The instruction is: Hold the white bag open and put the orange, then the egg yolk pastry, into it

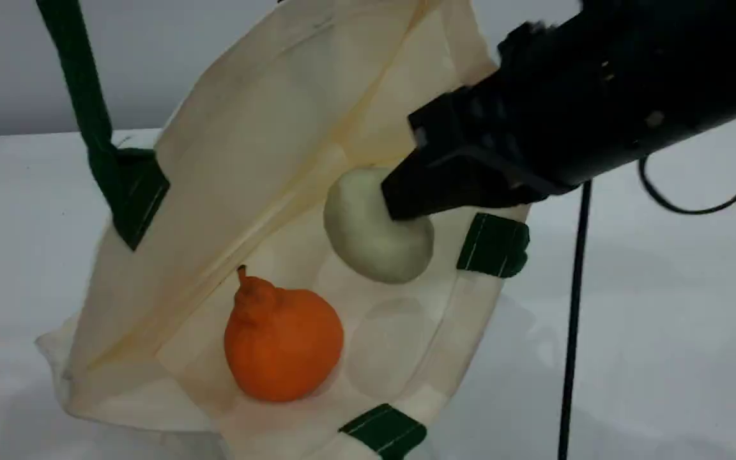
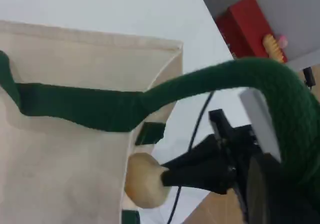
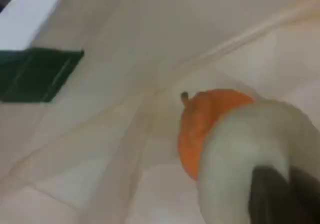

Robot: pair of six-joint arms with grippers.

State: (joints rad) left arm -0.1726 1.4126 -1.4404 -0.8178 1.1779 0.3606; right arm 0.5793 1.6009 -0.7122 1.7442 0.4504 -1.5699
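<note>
Right fingers [image 1: 406, 201] pinching pastry [image 1: 374, 230] above orange [image 1: 282, 345] in bag [image 1: 266, 128]; left fingers, unseen, pinch strap [image 2: 100, 106]. Early release risks rim bounce-out.

Showing matt cream canvas on the white bag [image 1: 259, 128], woven green webbing handles [image 2: 100, 106], dimpled orange [image 1: 282, 345] skin, smooth pale egg yolk pastry [image 1: 368, 243].

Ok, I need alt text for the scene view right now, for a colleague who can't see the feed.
The right gripper holds the pale egg yolk pastry inside the mouth of the white bag, which lies open on the table. The orange already sits inside the bag, nearer the camera. A dark green handle is pulled up at the upper left, keeping the bag open.
</note>
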